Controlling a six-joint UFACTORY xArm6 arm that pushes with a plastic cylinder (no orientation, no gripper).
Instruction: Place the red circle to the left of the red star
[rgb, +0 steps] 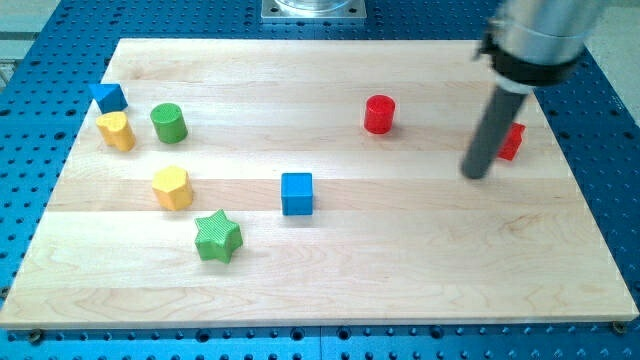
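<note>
Tip: the lower end of the straight dark rod, my tip (477, 174), rests on the tabletop just to the view's left of the red star-shaped block.
Hidden: the red star-shaped block (512, 141) is partly covered by the rod, so only its right part shows and its shape is hard to make out.
Cut off: the arm's grey housing runs out of the view's top at the right.
Pincer: the arm carries no pincer, only the rod, so no wide or narrow state can be told.
Task thing: the red round cylinder block (379, 114) stands upright to the view's left of the star, well apart from it and from the tip.
Edges: the pale wooden tabletop (400, 260) sits on a blue perforated base (40, 100); the star lies near the right edge.
Open room: bare wood lies between the red cylinder and the rod.
Far group: blue triangular block (107, 97), yellow block (116, 131), green cylinder (168, 123), yellow hexagonal block (172, 187), green star (218, 237) and blue cube (297, 193) lie toward the view's left.
</note>
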